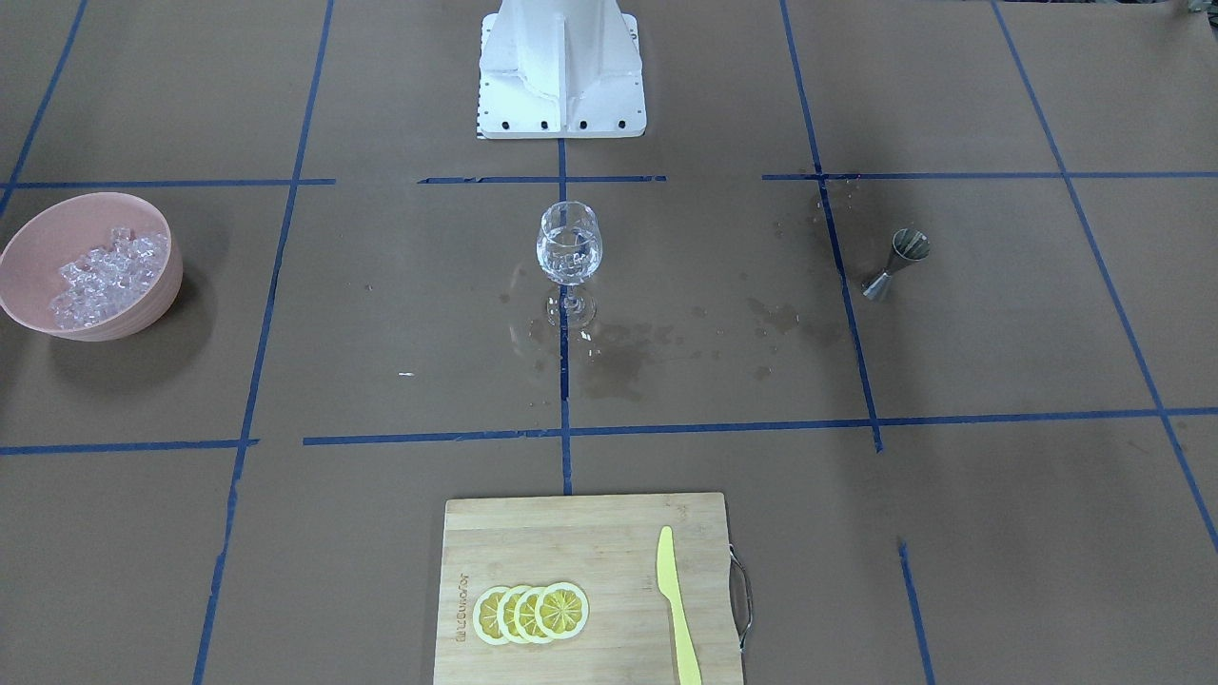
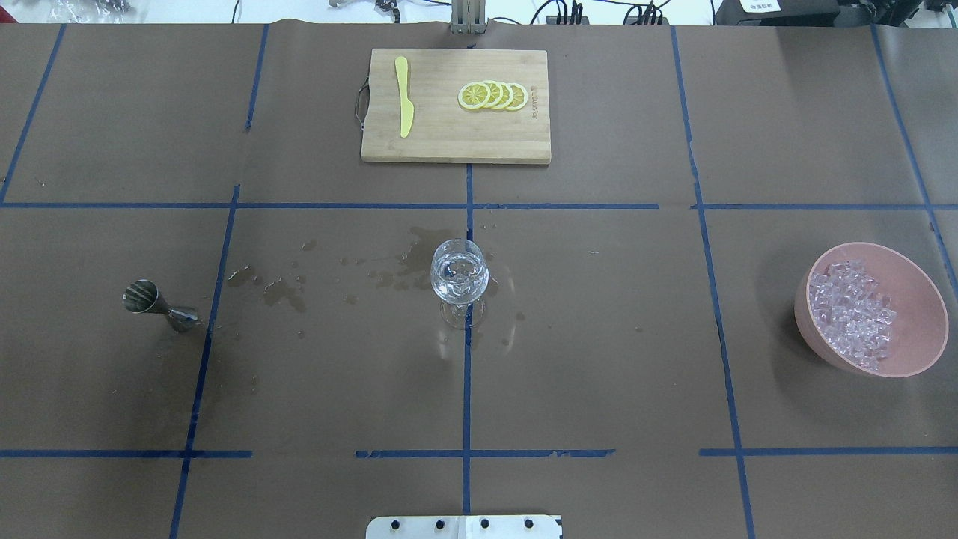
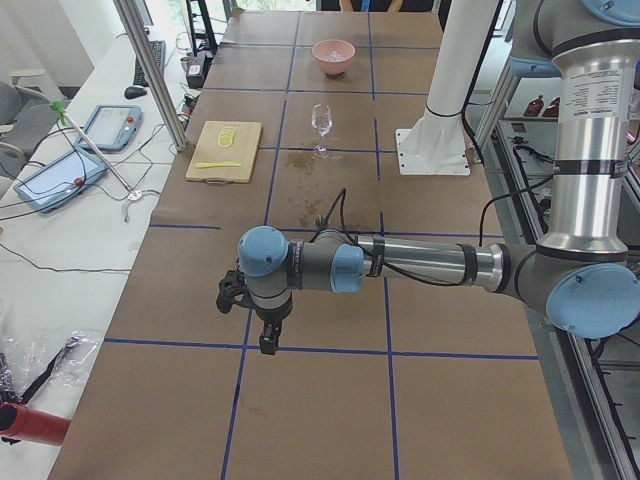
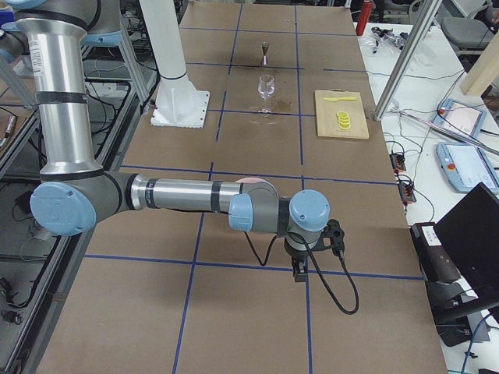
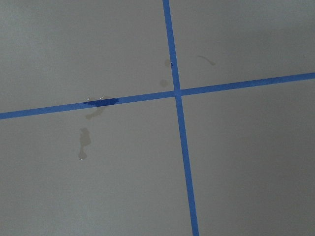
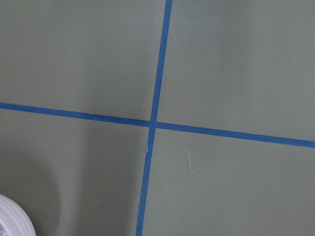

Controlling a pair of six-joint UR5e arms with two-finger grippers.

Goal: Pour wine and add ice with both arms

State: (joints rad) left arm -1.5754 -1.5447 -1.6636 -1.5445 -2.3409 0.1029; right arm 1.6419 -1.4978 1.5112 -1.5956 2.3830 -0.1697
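Observation:
A clear stemmed wine glass (image 2: 459, 281) (image 1: 569, 252) stands upright at the table's centre. It holds clear, glinting contents; I cannot tell the wine from ice in it. The ice (image 2: 849, 314) (image 1: 95, 276) fills a pink bowl (image 2: 913, 352) (image 1: 143, 304) at the table's end on my right side. Both arms hang over the table's ends, far from the glass. My left gripper (image 3: 266, 342) shows only in the exterior left view and my right gripper (image 4: 300, 273) only in the exterior right view. Whether either is open or shut, I cannot tell.
A steel jigger (image 2: 159, 305) (image 1: 894, 264) stands on the left side. Wet stains (image 2: 284, 288) spread between it and the glass. A bamboo cutting board (image 2: 449, 138) at the far edge carries lemon slices (image 2: 494, 96) and a yellow knife (image 2: 405, 97). The white base block (image 1: 561, 67) stands at the near edge.

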